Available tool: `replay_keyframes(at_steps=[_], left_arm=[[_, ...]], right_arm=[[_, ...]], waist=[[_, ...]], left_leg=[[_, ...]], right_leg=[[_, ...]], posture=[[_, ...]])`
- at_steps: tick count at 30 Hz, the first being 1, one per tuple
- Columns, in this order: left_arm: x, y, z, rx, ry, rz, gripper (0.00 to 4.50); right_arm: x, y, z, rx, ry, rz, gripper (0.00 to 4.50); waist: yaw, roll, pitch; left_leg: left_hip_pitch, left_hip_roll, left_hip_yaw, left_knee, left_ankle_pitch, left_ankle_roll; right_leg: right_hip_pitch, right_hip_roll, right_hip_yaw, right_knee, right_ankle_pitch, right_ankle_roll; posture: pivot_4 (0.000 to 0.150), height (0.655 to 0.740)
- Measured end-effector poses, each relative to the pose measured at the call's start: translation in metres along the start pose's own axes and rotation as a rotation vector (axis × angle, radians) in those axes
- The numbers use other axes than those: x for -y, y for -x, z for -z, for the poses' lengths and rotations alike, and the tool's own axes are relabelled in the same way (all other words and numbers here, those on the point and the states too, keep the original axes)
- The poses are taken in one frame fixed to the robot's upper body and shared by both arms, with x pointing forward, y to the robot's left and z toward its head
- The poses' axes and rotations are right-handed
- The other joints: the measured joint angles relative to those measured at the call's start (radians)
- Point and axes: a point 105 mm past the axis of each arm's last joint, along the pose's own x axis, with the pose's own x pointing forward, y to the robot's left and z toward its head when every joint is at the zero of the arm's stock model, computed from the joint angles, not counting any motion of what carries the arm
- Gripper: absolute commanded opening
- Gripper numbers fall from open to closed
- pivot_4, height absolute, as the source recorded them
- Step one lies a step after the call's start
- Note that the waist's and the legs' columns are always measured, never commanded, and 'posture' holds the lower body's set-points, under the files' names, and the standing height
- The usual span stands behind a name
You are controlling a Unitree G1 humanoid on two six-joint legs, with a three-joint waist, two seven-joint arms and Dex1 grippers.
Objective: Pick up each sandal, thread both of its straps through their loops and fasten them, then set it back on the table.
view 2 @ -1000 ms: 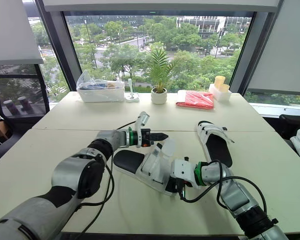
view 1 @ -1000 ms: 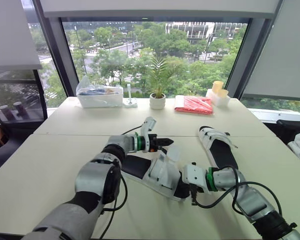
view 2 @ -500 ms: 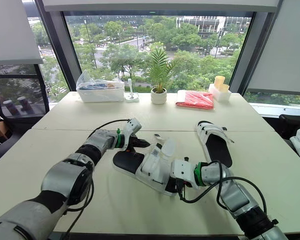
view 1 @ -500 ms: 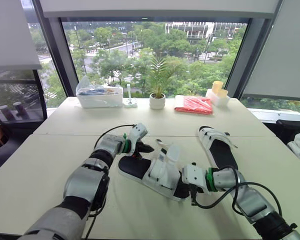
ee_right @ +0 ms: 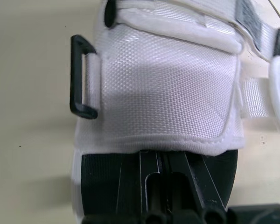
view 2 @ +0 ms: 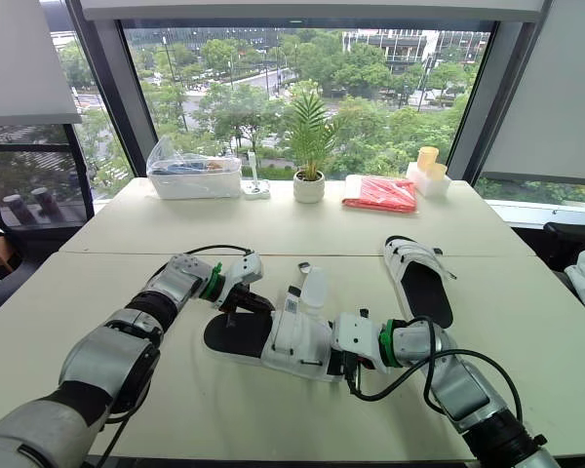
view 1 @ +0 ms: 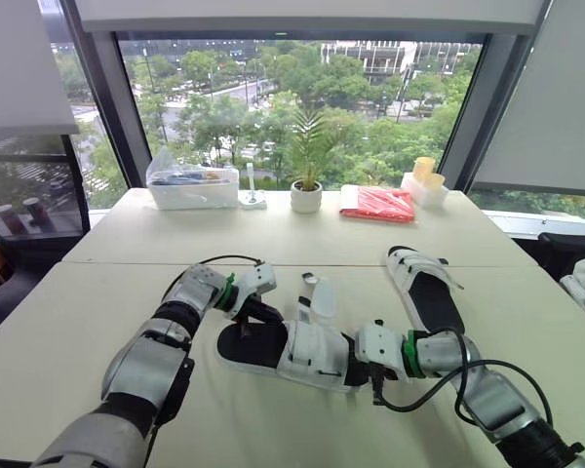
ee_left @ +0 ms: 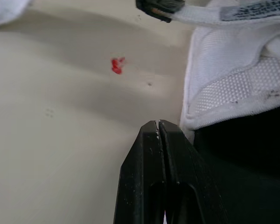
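At the left of centre in the head view, my left gripper lies low over the table with its tips at the heel end of the near sandal. In my left wrist view the two fingers are pressed tight together with nothing between them, right beside the white upper and the black footbed. The sandal sits in the middle of the frame, low on the table. Its two loose straps stand up unfastened above it, and the black loop on its side is empty, so I judge the threading has not begun. Just right of it, my right gripper meets the toe end. Those fingers are shut with nothing between them and only rest on the sole there, though black on black makes the contact hard to read. Further right and higher in the frame, the far sandal lies flat, well apart from both grippers. The main risk is my left tips: closed like this they can only shove, and a push on the heel could swing the sandal around the toe and twist it out from under the right fingers. Those fingers only rest on one end, so the sandal could spin if pushed. I would also have to open before reaching, or the floppy straps will be knocked aside rather than caught.
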Motion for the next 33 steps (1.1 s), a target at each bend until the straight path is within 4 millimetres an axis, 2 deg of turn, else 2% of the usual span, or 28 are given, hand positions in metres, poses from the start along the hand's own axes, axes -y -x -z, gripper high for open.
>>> replay_keyframes(at_steps=[9, 15, 17, 19, 21, 23, 25, 27, 33], left_arm=[[0.025, 0.007, 0.016, 0.027, 0.088, 0.174, 0.03], [0.032, 0.009, 0.024, 0.036, 0.1, 0.191, 0.03], [0.029, 0.01, 0.024, 0.048, 0.13, 0.166, 0.03], [0.02, 0.008, 0.024, 0.081, 0.231, 0.108, 0.03], [0.006, 0.014, 0.013, 0.141, 0.308, 0.03, 0.03], [-0.008, 0.022, -0.007, 0.225, 0.364, -0.034, 0.03], [-0.017, 0.028, -0.029, 0.303, 0.397, -0.07, 0.55], [-0.02, 0.025, -0.045, 0.354, 0.434, -0.073, 1.33], [-0.009, -0.001, -0.044, 0.371, 0.613, 0.004, 4.35]], right_arm=[[-0.015, 0.005, -0.006, 0.008, -0.003, -0.049, 0.0], [-0.018, 0.004, -0.007, 0.015, 0.001, -0.072, 0.0], [-0.018, 0.003, -0.007, 0.015, 0.011, -0.076, 0.0], [-0.017, 0.003, -0.007, 0.013, 0.019, -0.08, 0.0], [-0.016, 0.003, -0.007, 0.014, 0.026, -0.083, 0.0], [-0.016, 0.003, -0.007, 0.015, 0.031, -0.088, 0.0], [-0.016, 0.003, -0.006, 0.015, 0.033, -0.093, 0.0], [-0.015, 0.003, -0.007, 0.015, 0.036, -0.096, 0.0], [-0.015, 0.002, -0.007, 0.015, 0.043, -0.098, 0.0]], waist=[[0.0, 0.0, 0.0], [0.001, 0.0, 0.0], [0.001, 0.0, 0.0], [0.002, -0.001, 0.001], [0.002, -0.004, 0.003], [0.002, -0.004, 0.003], [0.001, -0.004, 0.003], [0.0, -0.004, 0.003], [-0.002, -0.004, 0.003]], left_leg=[[-0.001, 0.0, 0.0, 0.0, -0.001, 0.001], [-0.001, 0.0, 0.0, 0.0, -0.001, 0.001], [0.0, 0.0, 0.0, 0.001, -0.001, 0.001], [-0.001, 0.0, 0.0, 0.002, -0.001, 0.001], [-0.001, 0.0, 0.0, 0.003, -0.001, 0.001], [-0.001, 0.0, 0.0, 0.003, -0.001, 0.001], [-0.001, 0.0, 0.0, 0.003, -0.001, 0.001], [-0.001, 0.0, 0.0, 0.003, -0.001, 0.001], [-0.001, 0.0, 0.0, 0.003, -0.001, 0.001]], right_leg=[[0.0, 0.0, 0.0, -0.002, 0.0, 0.0], [0.0, -0.002, 0.001, -0.002, 0.0, 0.0], [0.0, -0.002, 0.0, -0.002, 0.0, 0.0], [0.0, 0.0, 0.0, -0.001, 0.0, 0.0], [0.0, 0.001, 0.0, 0.001, 0.0, 0.0], [0.0, 0.001, 0.0, 0.001, 0.0, 0.0], [0.0, 0.001, 0.0, 0.001, 0.0, 0.0], [0.0, 0.001, 0.0, 0.001, 0.0, 0.0], [0.0, 0.001, 0.0, 0.001, 0.0, 0.0]], posture=[[0.15, 0.74], [0.15, 0.74], [0.15, 0.74], [0.15, 0.74], [0.15, 0.74], [0.15, 0.74], [0.15, 0.74], [0.15, 0.74], [0.15, 0.74]])
